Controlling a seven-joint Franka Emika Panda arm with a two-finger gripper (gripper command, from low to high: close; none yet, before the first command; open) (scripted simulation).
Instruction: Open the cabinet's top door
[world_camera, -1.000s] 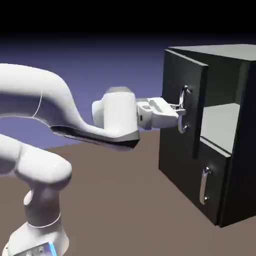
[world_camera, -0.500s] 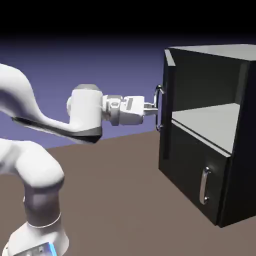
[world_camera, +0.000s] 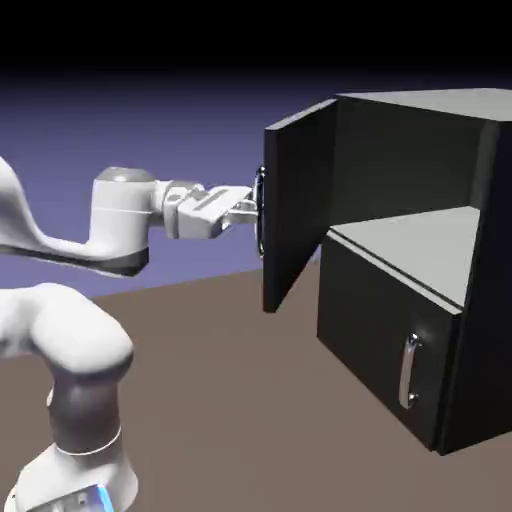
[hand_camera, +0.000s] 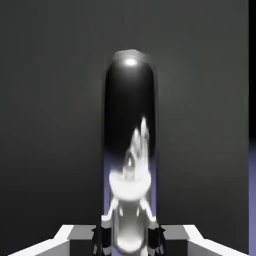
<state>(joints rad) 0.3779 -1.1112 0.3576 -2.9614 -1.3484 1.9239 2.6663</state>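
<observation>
Plain blue-violet backdrop (world_camera: 180, 130) behind and beyond the fingers (world_camera: 240, 212), darkening to black high above them, dull brown flat surface (world_camera: 220, 400) below them, its far edge meeting the violet lower than the fingers, dim light overall

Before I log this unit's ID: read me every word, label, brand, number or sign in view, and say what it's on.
No readable text in either view.
Robot base: a panel with a blue strip and small dark marks, too small to read.
Cabinet, top door and lower door: no lettering visible.
</observation>
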